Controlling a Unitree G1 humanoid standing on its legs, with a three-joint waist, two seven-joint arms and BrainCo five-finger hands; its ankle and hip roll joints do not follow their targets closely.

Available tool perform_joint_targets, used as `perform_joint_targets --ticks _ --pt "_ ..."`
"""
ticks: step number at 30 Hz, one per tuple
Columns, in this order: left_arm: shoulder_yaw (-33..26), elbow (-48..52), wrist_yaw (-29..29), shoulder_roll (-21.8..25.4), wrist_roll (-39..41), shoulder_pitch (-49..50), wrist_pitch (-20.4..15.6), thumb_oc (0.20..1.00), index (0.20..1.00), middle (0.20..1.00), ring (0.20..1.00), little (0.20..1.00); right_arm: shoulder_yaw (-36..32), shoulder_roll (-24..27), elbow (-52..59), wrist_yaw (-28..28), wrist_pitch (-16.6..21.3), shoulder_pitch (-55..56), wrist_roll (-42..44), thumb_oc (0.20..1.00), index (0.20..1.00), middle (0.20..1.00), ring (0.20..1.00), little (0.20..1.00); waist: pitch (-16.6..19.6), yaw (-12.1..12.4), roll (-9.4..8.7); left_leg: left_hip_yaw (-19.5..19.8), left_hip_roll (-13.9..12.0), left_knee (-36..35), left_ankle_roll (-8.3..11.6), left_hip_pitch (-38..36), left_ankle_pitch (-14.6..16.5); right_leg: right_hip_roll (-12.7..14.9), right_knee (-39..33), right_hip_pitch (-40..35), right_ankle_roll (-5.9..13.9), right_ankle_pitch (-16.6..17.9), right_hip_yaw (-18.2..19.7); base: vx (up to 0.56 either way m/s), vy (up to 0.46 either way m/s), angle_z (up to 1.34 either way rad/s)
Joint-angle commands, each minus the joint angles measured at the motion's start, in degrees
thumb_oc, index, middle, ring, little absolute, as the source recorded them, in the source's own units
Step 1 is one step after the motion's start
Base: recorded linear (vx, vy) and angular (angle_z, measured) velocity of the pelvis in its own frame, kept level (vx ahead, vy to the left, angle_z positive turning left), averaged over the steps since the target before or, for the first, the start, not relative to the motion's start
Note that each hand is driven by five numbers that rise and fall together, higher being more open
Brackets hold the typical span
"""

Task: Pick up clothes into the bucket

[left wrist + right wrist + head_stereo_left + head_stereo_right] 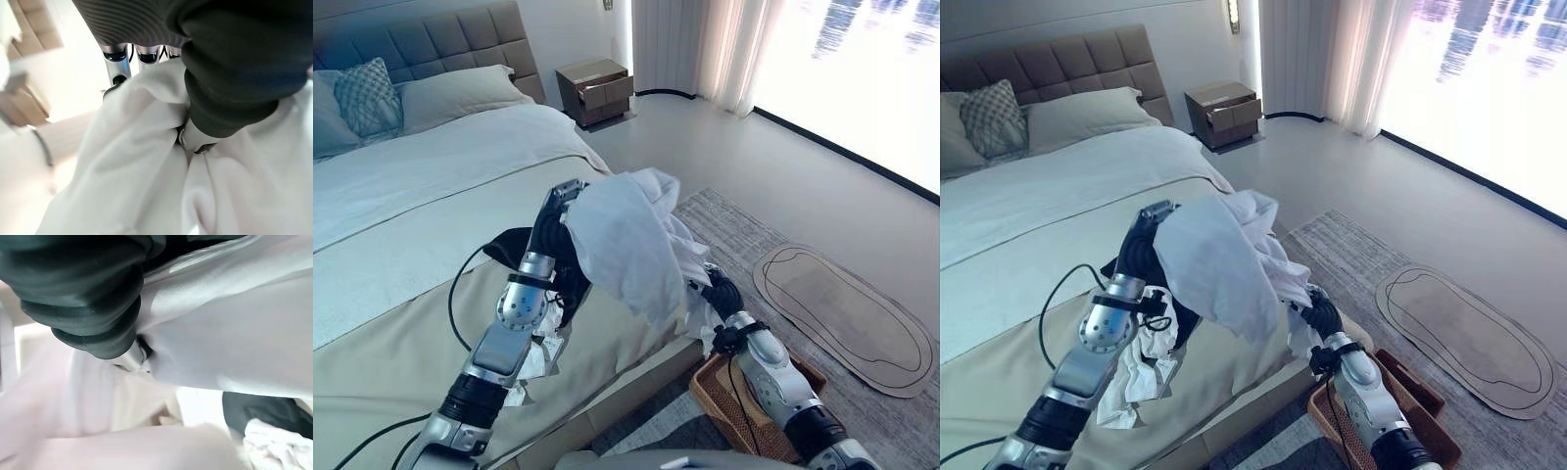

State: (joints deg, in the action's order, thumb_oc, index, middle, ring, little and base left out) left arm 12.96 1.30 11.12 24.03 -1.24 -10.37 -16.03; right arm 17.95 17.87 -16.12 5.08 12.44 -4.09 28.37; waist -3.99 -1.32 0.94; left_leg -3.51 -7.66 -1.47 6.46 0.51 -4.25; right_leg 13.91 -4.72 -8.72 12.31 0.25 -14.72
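White crumpled garment [626, 240] draped over the raised left hand [551, 235], whose fingers gripped it; right hand [720, 289] at its lower edge, fingers closed on the cloth

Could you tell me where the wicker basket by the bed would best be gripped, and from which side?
Probably by the far rim of the wicker basket, coming down from above on the rug side. The right hand and the hanging white garment crowd its bed side, and no handle shows.
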Motion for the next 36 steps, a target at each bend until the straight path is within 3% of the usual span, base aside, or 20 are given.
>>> perform_joint_targets --ticks 1,13,14,15,27,36 --pt "-5.5 -3.6 4.1 1.7 -2.8 -3.8 -1.7 0.2 0.2 0.2 0.2 0.2 -5.6 -1.7 7.1 -0.5 5.8 -1.0 6.5 0.2 0.2 0.2 0.2 0.2 -0.1 -0.8 -2.22 -1.3 -0.2 3.3 -1.01 -1.5 5.2 -1.5 2.3 5.1 -2.38 2.7 0.8 0.0 0.0 0.0" --pt "3.3 -14.9 -0.5 -0.6 -6.9 -3.1 -2.1 0.2 0.2 0.2 0.2 0.2 -5.1 -1.8 10.2 0.3 6.5 -0.7 8.9 0.2 0.2 0.2 0.2 0.2 -0.1 -1.9 -2.69 -1.9 -0.2 3.7 -1.11 -1.3 5.4 -1.7 2.6 5.9 -2.27 2.8 1.7 -0.01 -0.002 -0.05" --pt "4.3 -16.2 -1.1 -0.9 -7.3 -3.2 -1.9 0.354 0.354 0.354 0.354 0.354 -4.9 -1.7 10.2 0.2 6.5 -0.7 8.8 0.2 0.2 0.2 0.2 0.2 -0.1 -2.1 -2.73 -1.9 -0.3 3.7 -1.13 -1.3 5.4 -1.7 2.6 6.0 -2.26 2.8 1.8 -0.01 0.0 -0.04" --pt "5.1 -16.9 -1.5 -1.0 -7.8 -3.6 -1.9 1.0 1.0 1.0 1.0 1.0 -4.9 -1.7 10.2 0.3 6.5 -0.8 8.9 0.2 0.2 0.2 0.2 0.2 -0.1 -2.1 -2.74 -1.9 -0.3 3.7 -1.14 -1.2 5.4 -1.6 2.6 6.0 -2.23 2.8 1.8 0.0 0.0 0.0" --pt "7.0 -17.3 -6.1 -1.6 -1.7 0.0 -2.3 1.0 1.0 1.0 1.0 1.0 -11.0 -1.8 13.0 -2.2 8.5 -1.0 11.2 0.2 0.2 0.2 0.2 0.2 -0.4 -2.4 -3.08 -2.2 0.3 4.6 -1.58 -0.7 6.1 -1.2 3.0 6.7 -2.02 3.2 2.4 0.0 0.002 -0.02" --pt "0.4 -18.6 -8.7 -0.3 4.1 11.8 -2.0 1.0 1.0 1.0 1.0 1.0 -25.7 -1.4 15.7 -7.4 13.8 -2.1 16.5 0.2 0.2 0.2 0.2 0.2 -0.6 -1.7 -3.21 -2.3 0.6 5.4 -1.83 -0.1 6.6 -1.0 3.1 6.8 -1.98 3.2 2.6 0.0 0.0 0.0"
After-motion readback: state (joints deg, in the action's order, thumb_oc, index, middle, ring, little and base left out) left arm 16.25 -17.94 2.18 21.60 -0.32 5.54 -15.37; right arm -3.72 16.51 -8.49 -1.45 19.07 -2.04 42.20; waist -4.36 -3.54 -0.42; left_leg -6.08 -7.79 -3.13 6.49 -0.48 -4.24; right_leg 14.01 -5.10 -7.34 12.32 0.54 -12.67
